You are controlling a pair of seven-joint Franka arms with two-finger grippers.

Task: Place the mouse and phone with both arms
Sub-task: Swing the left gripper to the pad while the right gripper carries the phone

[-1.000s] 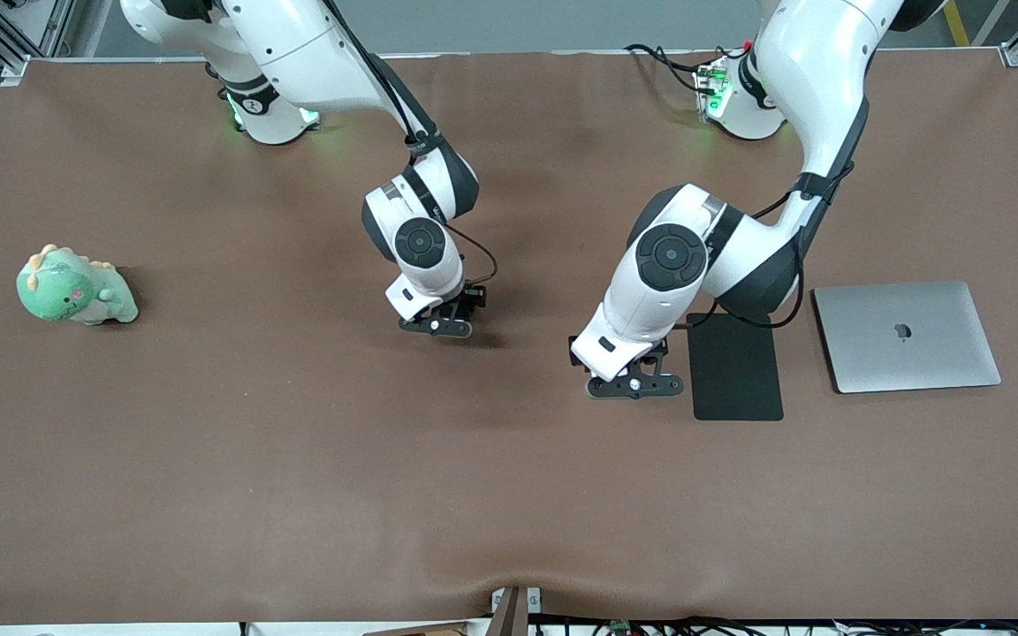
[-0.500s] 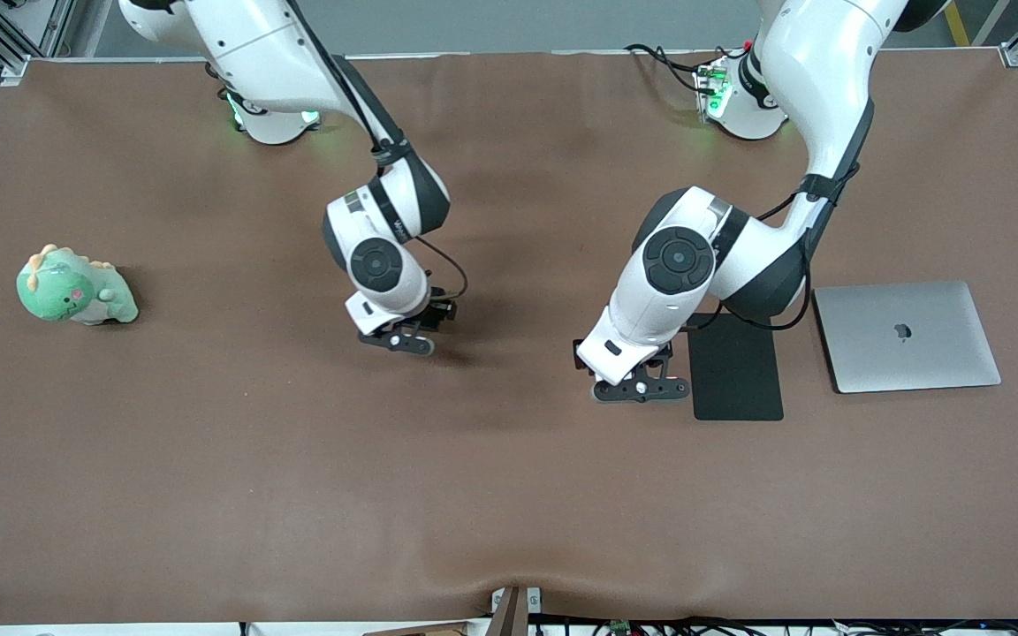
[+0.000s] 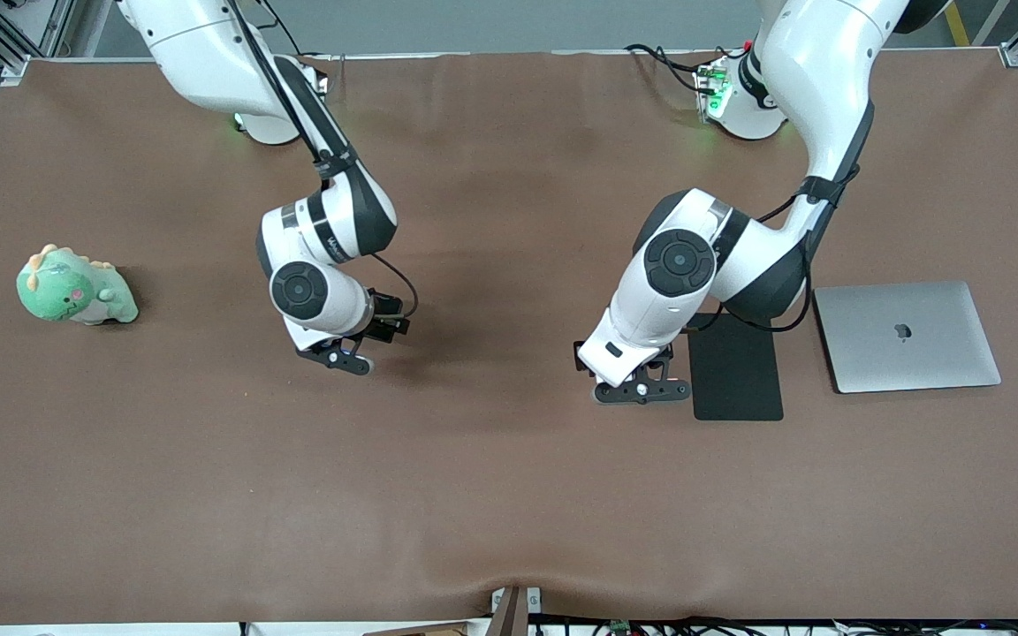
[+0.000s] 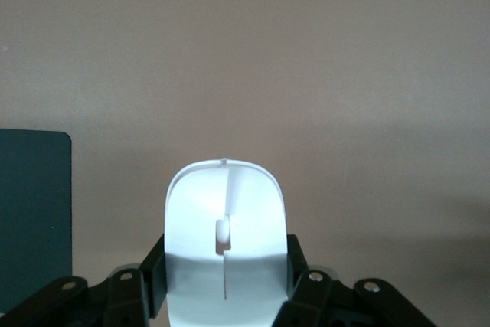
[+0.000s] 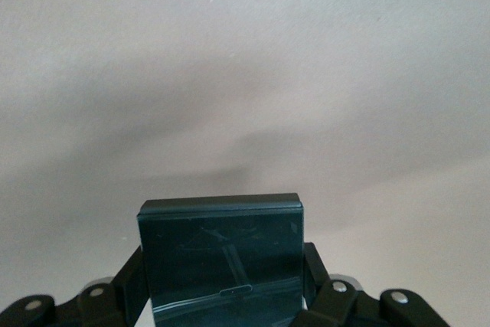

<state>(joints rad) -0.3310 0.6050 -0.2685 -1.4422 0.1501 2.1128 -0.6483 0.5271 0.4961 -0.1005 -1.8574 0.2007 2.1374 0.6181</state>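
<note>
The mouse (image 4: 226, 246) is held clamped in the left hand (image 3: 641, 389) just beside the black mat (image 3: 736, 367), its long axis pointing forward, while the phone (image 5: 222, 254) is gripped in the right hand (image 3: 337, 358) over bare table (image 3: 509, 495).

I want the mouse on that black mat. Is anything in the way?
Nothing visible. The left gripper holds the mouse over bare table right beside the black mat, whose top is bare.
</note>
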